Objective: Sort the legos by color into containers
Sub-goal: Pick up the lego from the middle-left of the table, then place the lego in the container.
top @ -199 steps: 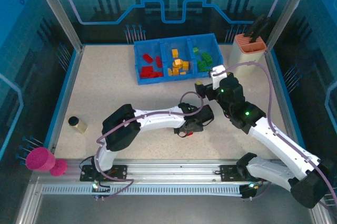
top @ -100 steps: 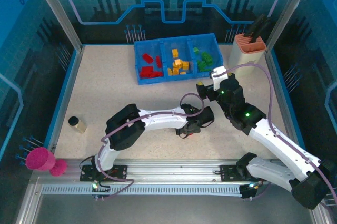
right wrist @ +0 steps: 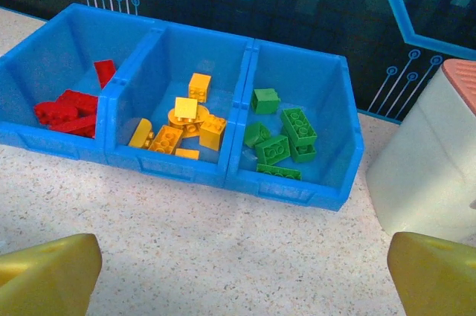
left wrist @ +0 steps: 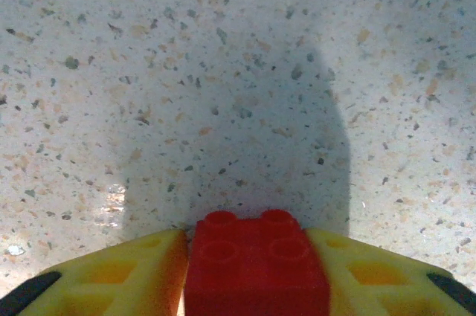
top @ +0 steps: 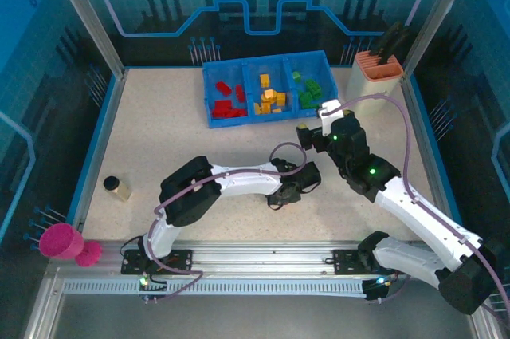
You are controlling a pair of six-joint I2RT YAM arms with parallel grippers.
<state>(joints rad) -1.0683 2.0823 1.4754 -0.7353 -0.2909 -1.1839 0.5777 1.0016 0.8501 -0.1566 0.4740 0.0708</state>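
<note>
My left gripper (top: 284, 195) is low over the table's middle, and its yellow fingers (left wrist: 134, 275) press both sides of a red lego (left wrist: 256, 264) that rests studs-up on the speckled surface. The blue three-compartment container (top: 267, 120) stands at the back. It holds red legos (top: 227, 104) on the left, yellow-orange ones (top: 269, 100) in the middle and green ones (top: 311, 90) on the right. My right gripper (top: 315, 120) hovers open just in front of the container (right wrist: 171, 163), looking at the red (right wrist: 67, 111), yellow (right wrist: 182, 126) and green (right wrist: 282, 137) legos. Nothing is between its fingers (right wrist: 44, 271).
A beige holder with an orange top (top: 376, 68) stands at the back right, close to the tray's green end (right wrist: 428, 175). A small tan jar with a black cap (top: 117, 187) lies at the left. A pink cup (top: 64, 242) lies off the table's front left corner.
The left gripper's jaws have closed in on the red lego, and its wrist shifted slightly down. The right gripper barely moved.
</note>
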